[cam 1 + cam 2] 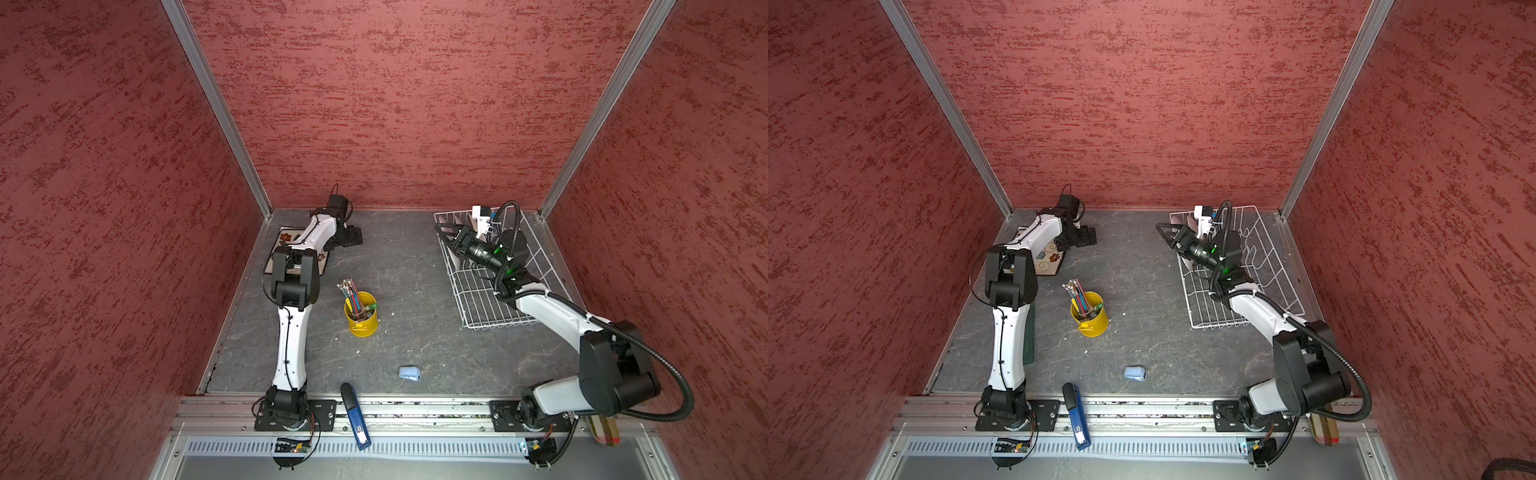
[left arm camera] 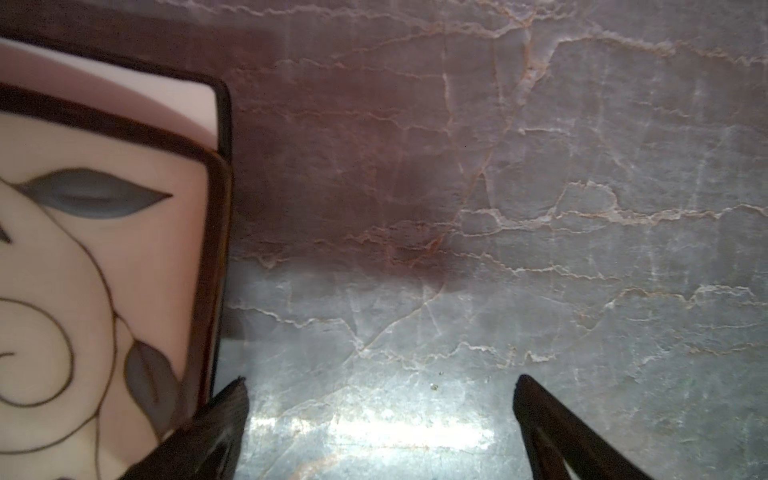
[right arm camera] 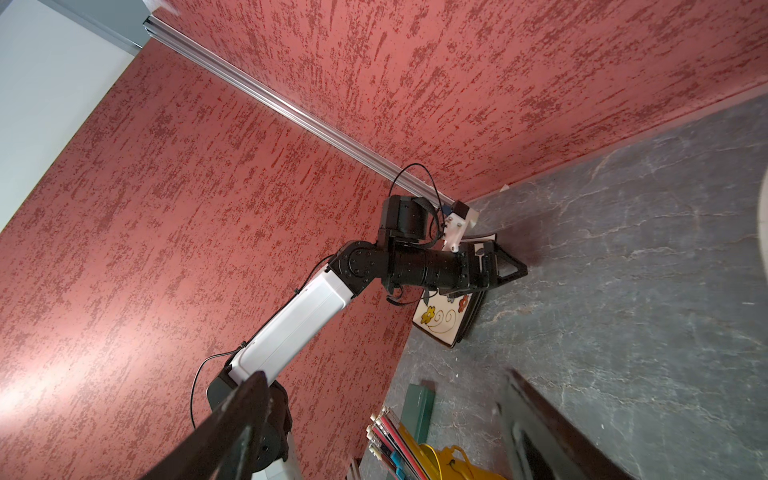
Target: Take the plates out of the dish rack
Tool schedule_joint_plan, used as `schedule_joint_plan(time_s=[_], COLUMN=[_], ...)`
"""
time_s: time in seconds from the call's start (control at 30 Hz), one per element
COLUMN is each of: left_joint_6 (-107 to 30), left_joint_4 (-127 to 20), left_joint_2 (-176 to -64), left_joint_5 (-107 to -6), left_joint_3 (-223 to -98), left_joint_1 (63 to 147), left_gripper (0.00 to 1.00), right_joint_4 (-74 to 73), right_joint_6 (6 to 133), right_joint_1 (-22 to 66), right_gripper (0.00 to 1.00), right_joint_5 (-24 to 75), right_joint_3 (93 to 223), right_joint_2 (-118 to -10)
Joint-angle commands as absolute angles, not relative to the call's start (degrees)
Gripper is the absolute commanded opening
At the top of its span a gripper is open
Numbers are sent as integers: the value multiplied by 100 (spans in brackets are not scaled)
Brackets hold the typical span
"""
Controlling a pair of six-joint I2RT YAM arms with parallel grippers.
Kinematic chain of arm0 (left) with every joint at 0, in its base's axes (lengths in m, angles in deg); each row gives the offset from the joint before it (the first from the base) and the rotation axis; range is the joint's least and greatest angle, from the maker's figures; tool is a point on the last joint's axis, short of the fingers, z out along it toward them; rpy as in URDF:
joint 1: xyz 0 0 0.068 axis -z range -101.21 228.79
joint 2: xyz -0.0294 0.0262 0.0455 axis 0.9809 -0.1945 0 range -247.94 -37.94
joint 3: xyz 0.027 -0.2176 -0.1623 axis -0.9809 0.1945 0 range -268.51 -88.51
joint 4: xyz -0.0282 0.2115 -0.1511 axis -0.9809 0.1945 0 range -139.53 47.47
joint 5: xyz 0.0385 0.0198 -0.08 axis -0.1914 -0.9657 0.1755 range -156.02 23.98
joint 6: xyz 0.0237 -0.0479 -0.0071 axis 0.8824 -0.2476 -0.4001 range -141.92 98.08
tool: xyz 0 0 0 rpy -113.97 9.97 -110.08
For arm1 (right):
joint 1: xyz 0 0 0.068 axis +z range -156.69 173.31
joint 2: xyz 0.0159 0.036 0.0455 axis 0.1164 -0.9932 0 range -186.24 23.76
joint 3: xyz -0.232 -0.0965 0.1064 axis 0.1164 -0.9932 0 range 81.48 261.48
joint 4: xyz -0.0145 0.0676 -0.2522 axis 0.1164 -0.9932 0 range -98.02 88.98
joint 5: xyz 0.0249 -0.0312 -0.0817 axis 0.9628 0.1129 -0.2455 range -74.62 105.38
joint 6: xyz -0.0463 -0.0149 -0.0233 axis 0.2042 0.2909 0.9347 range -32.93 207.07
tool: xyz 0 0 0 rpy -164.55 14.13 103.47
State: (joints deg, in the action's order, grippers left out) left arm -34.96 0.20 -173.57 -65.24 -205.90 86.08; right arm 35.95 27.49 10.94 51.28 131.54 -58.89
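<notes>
Square plates (image 1: 1048, 262): at least two, unloaded, stacked flat on the worktop (image 1: 415, 332), well apart from the dish rack (image 1: 478, 291).
Left claw (image 2: 380, 380): wide, empty, by the stack.
Right claw (image 1: 442, 235): wide, empty, over the rack.
Plates left in the rack: arm hides them; cannot tell.

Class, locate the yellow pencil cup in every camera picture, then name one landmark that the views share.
Top view: the yellow pencil cup stands just below the picture's centre.
Top view: below centre again, a little further left.
Left wrist: not in it.
Right wrist: in it, partly cut off by the frame.
Shared landmark: the square flowered plates, visible in all four.
</notes>
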Motion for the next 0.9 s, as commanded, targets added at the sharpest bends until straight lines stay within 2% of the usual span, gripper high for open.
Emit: schedule_joint_plan(time_s=[0.0, 0.33, 0.67, 0.87], left_joint_6=[-3487, -3713, -3916, -4038], left_joint_4=[22, 191, 86, -273], left_joint_2=[-17078, -15542, -13869, -13344], left_joint_5=[-6607, -6819, -6768, -6224], left_joint_3=[-20598, -19635, -17651, -16659], left_joint_1=[8587, 8296, 7747, 7237], left_gripper=[99, 99, 99, 99], right_joint_4=[3712, 3721, 4002, 3899], right_joint_6=[2775, 2757, 2559, 2620], right_joint_1=[1073, 1080, 1080, 1080], right_gripper=[87, 87, 87, 87], right_joint_5=[5106, 5200, 5335, 5399], right_joint_3=[13165, 13289, 13427, 13549], right_joint_2=[-5821, -5996, -6386, -6431])
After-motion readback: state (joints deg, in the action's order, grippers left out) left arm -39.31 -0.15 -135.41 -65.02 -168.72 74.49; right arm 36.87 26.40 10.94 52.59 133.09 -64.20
